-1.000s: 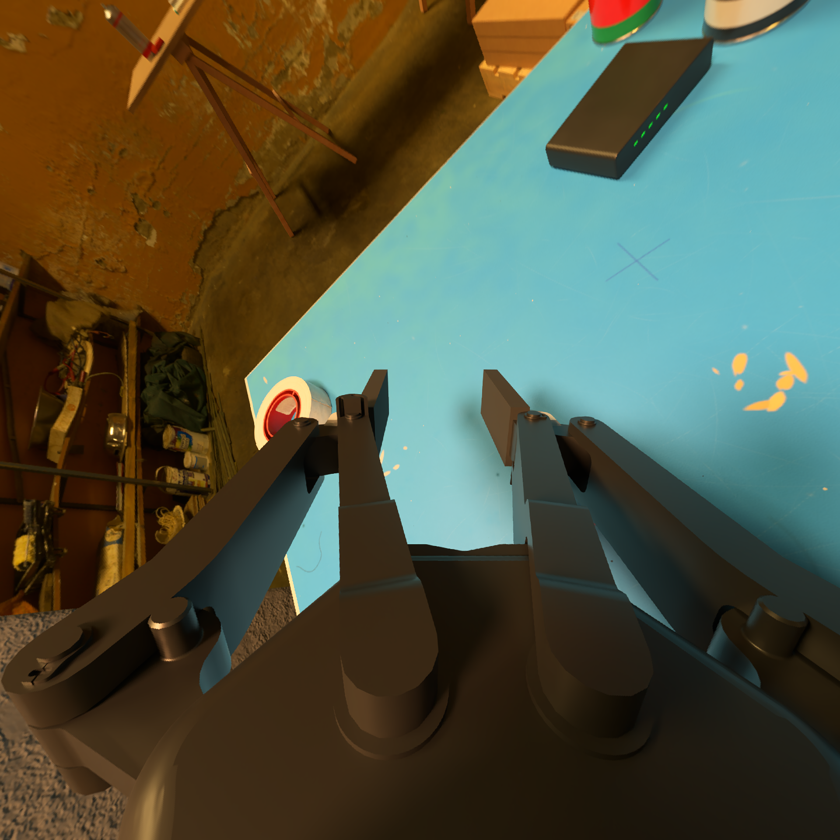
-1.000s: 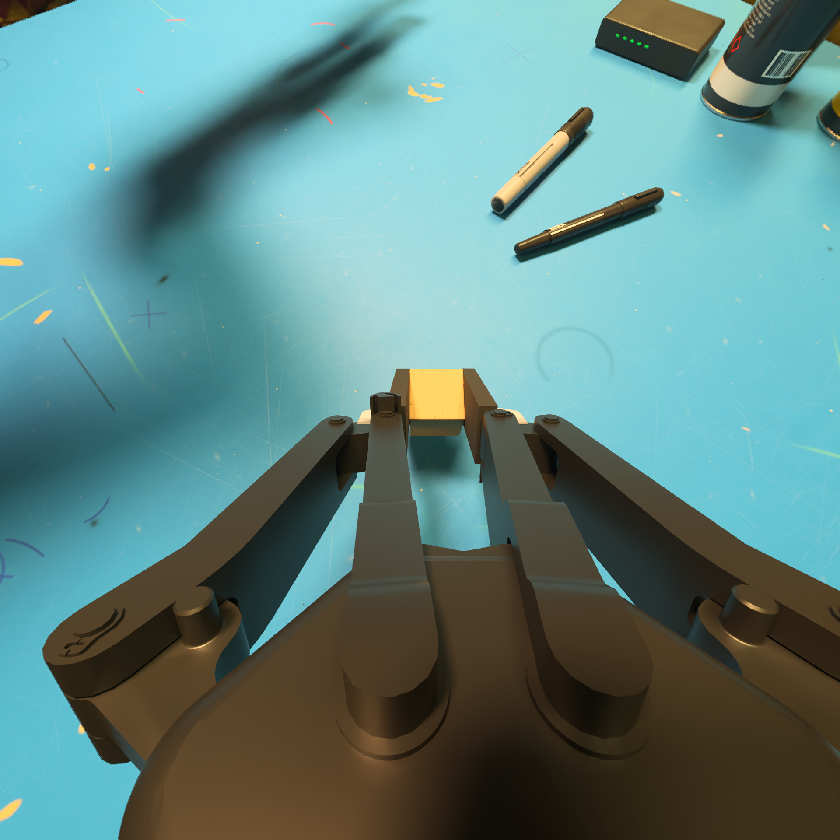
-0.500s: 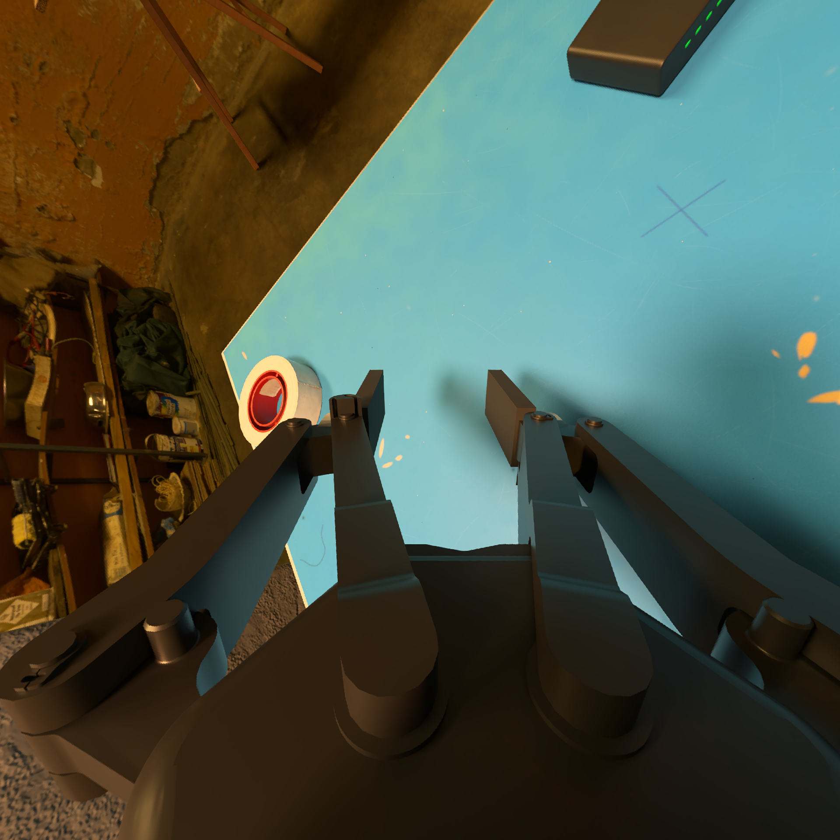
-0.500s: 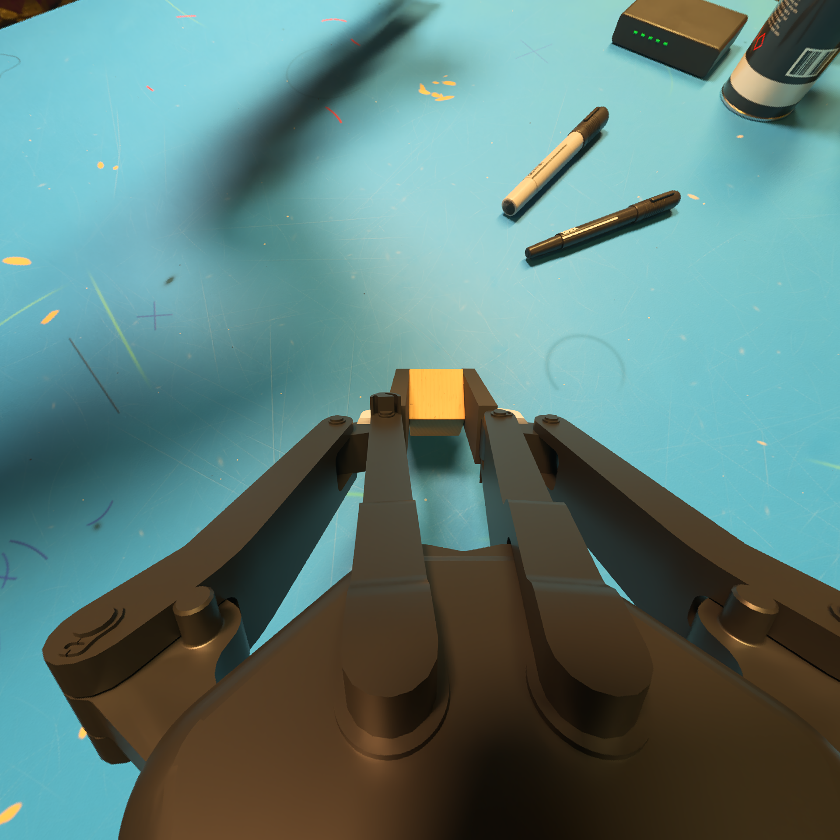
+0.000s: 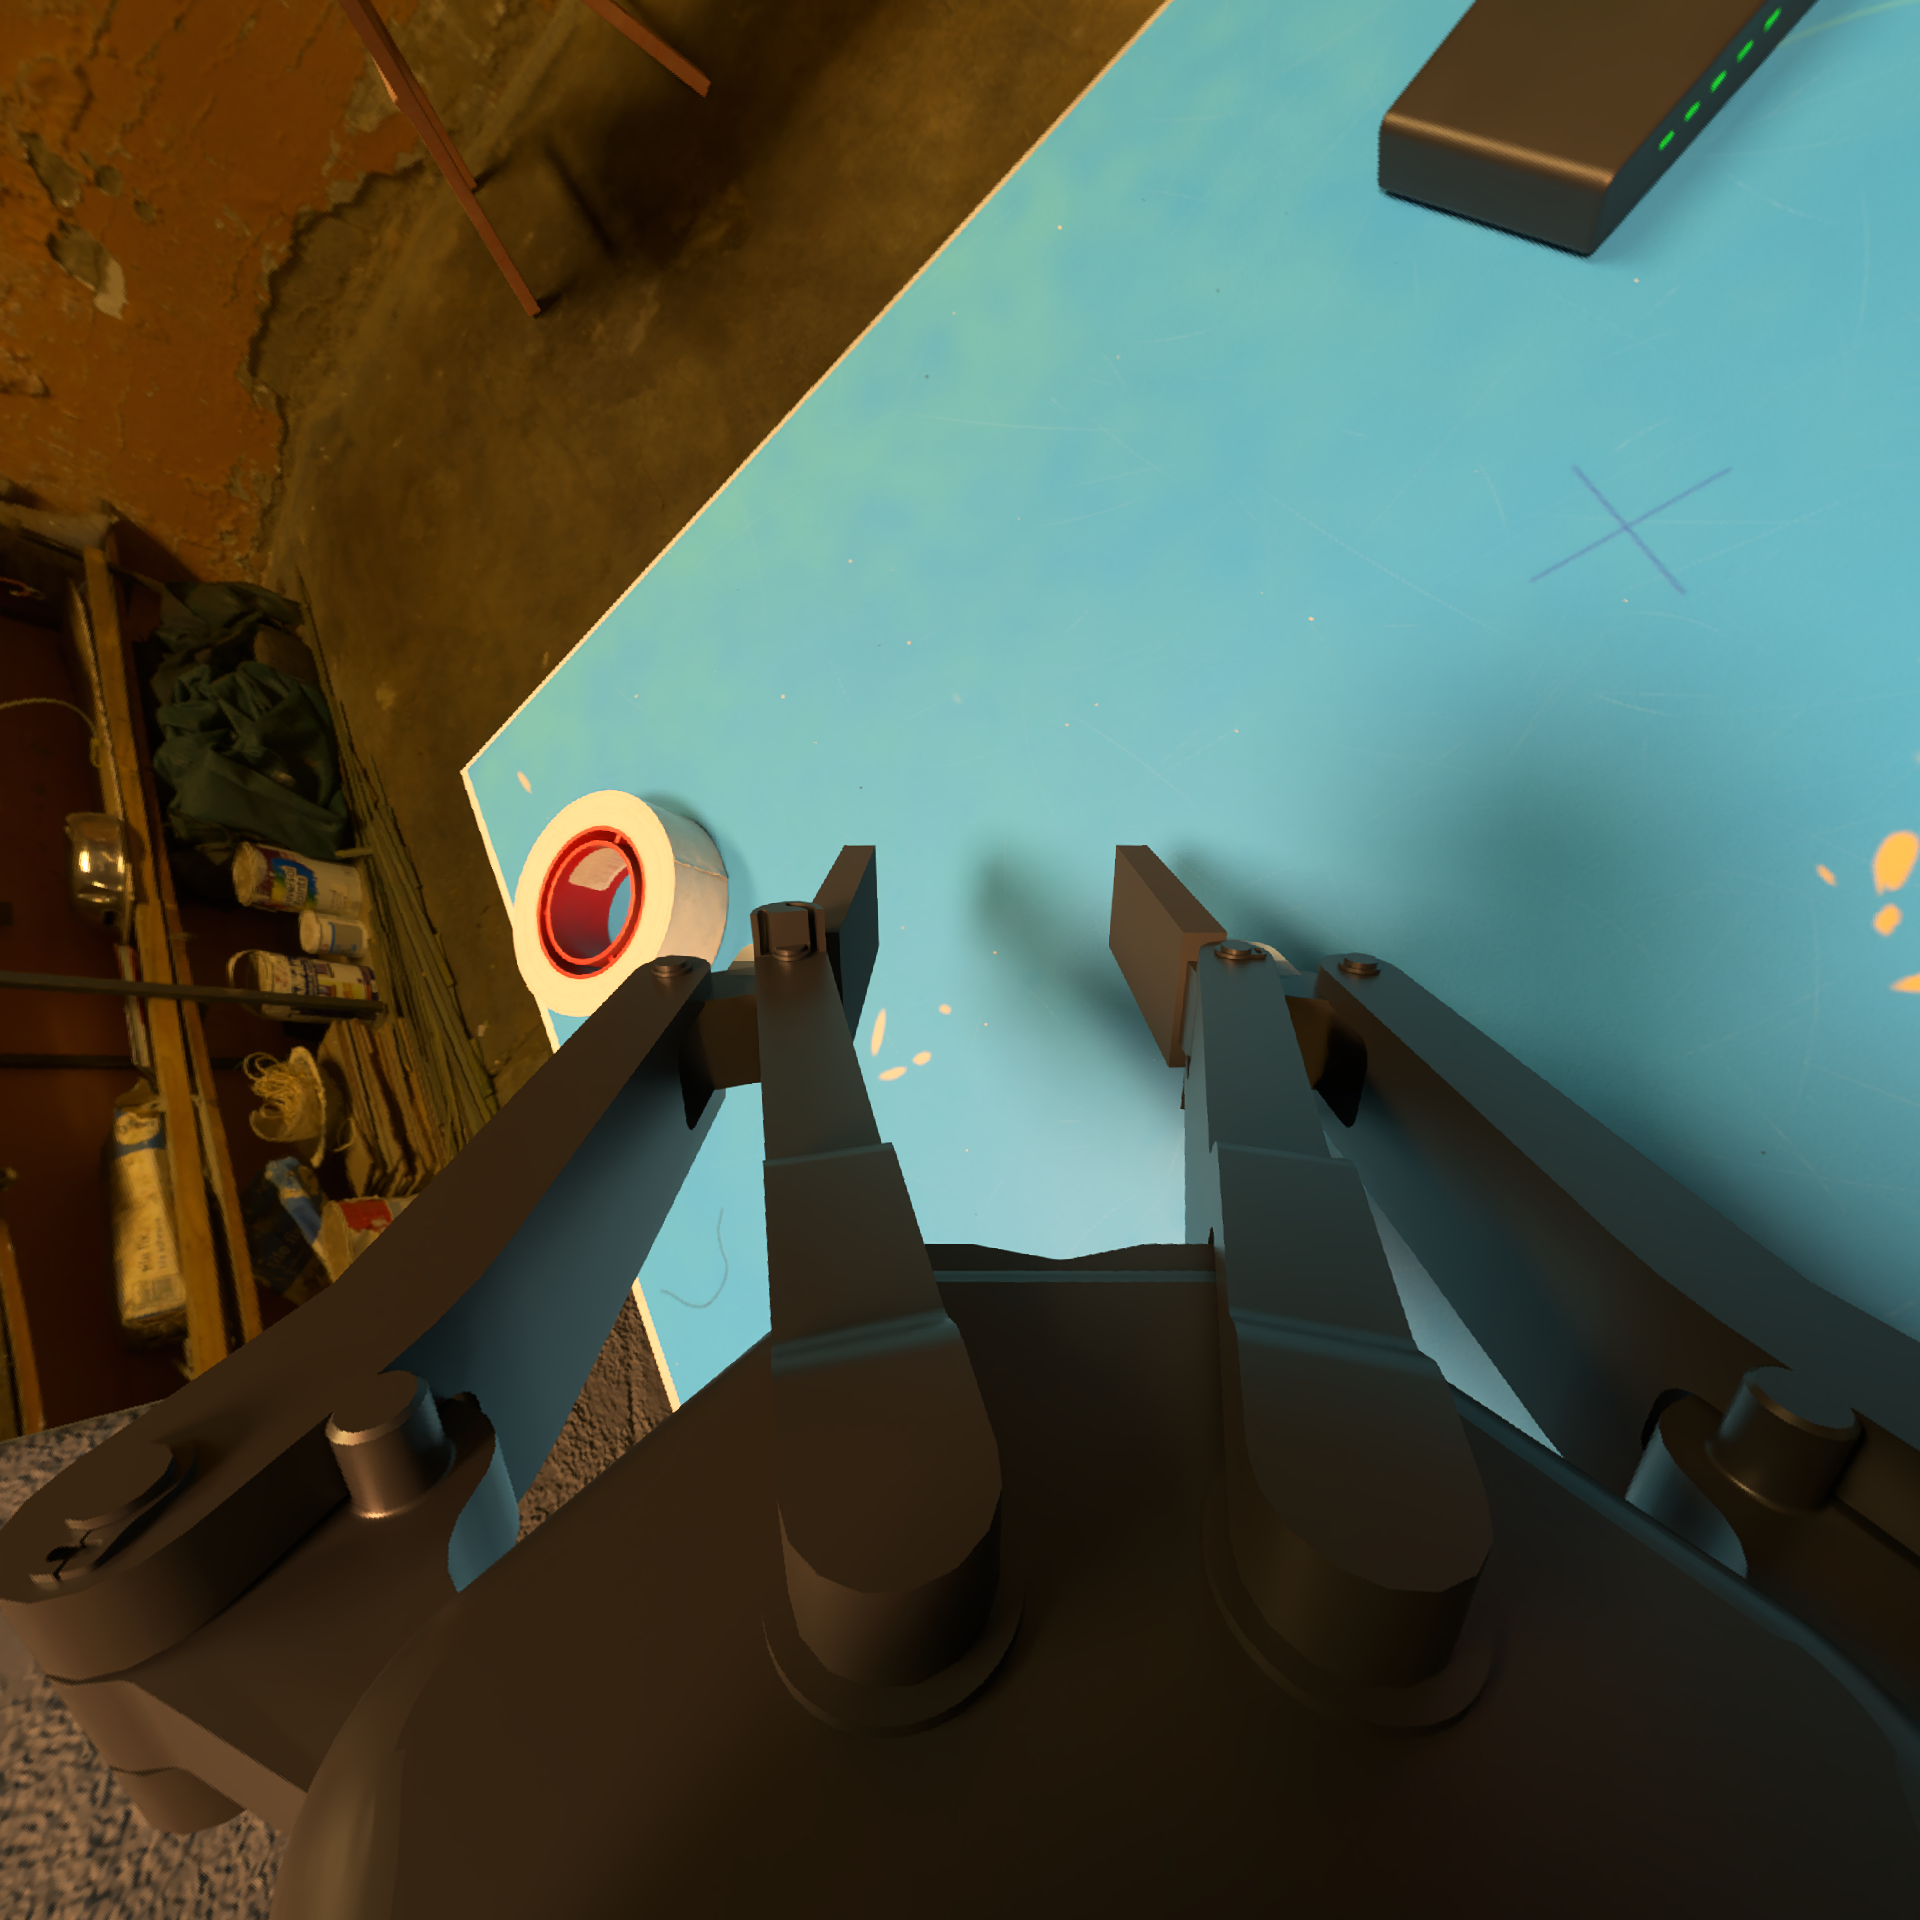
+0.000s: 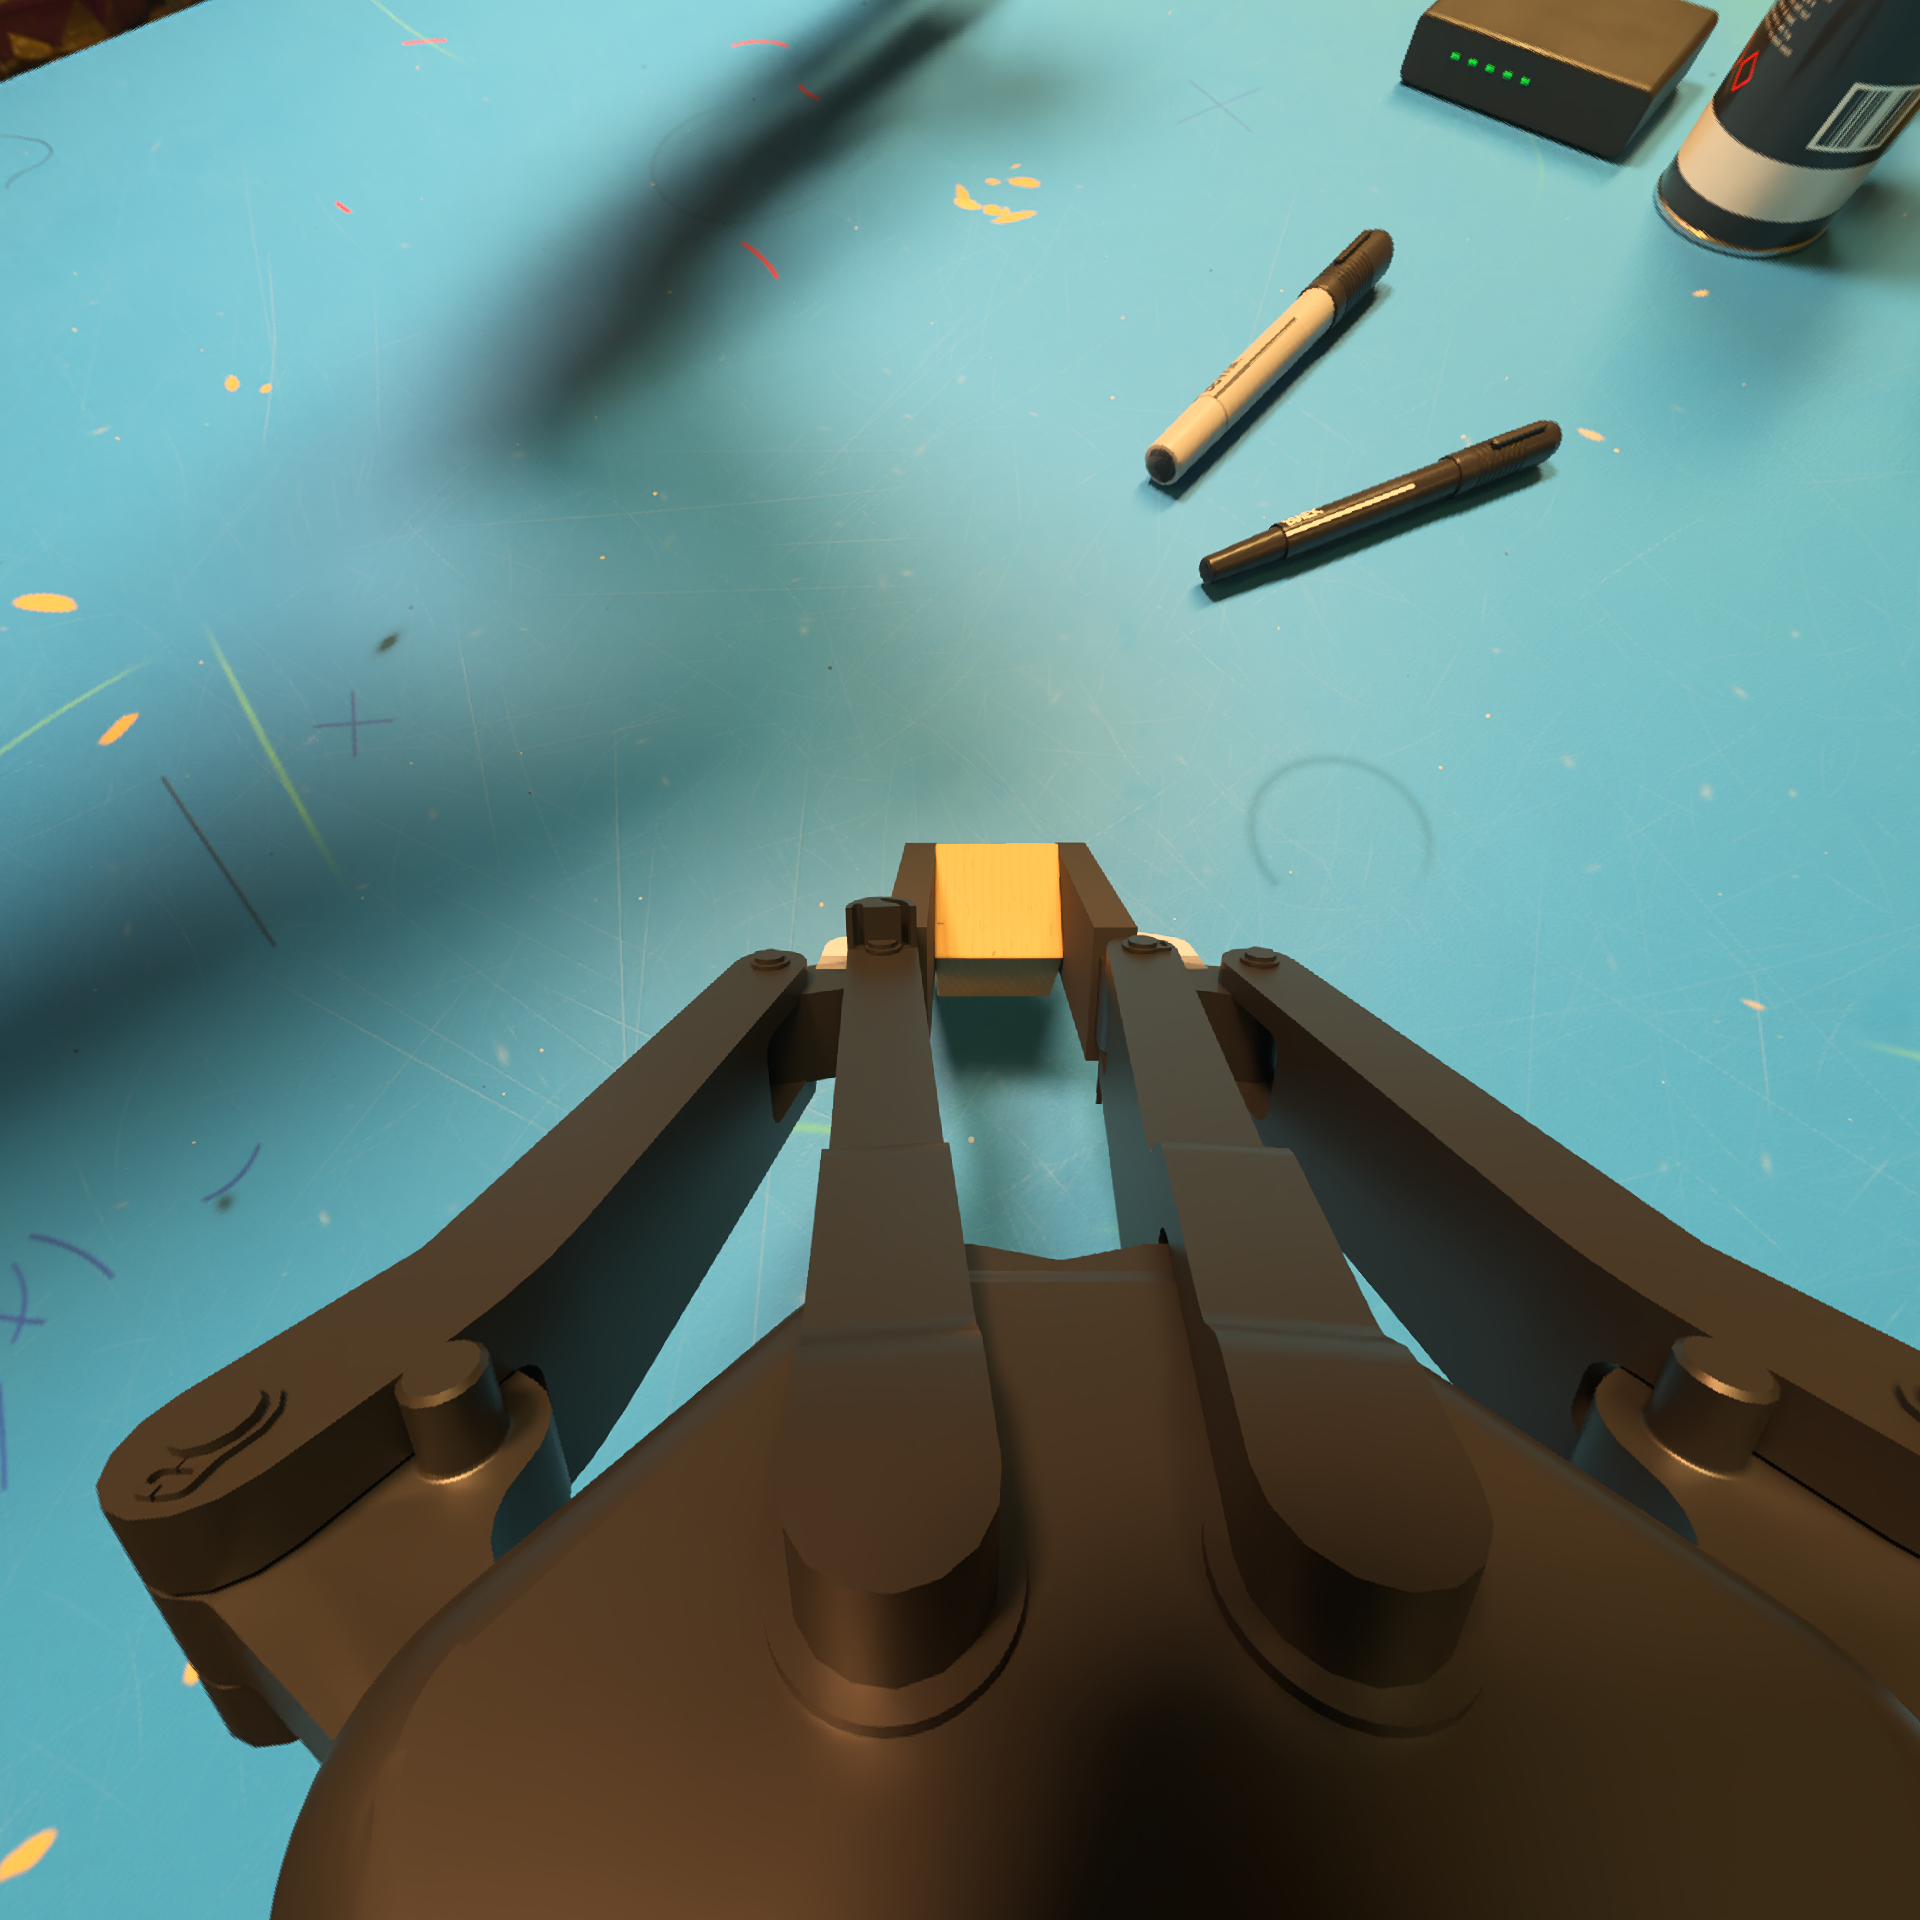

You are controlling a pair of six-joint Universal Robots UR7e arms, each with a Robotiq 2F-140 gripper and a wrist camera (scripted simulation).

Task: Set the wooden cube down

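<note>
While the right gripper [image 6: 997, 914] clamps the wooden cube [image 6: 995, 902] above the blue table [image 6: 727, 623], the left gripper [image 5: 992, 914] gapes empty near a tape roll [image 5: 623, 894]. Spray can [image 6: 1797, 135] shows a barcode label; both markers [image 6: 1273, 353] carry barrel print, too small to read.

Right pincer [image 6: 995, 935] clamped shut; left pincer [image 5: 995, 935] spread, empty.

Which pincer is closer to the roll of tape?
Left. The left pincer hangs open right beside the tape roll at the table's corner; the right pincer holds the wooden cube, no tape nearby.
</note>
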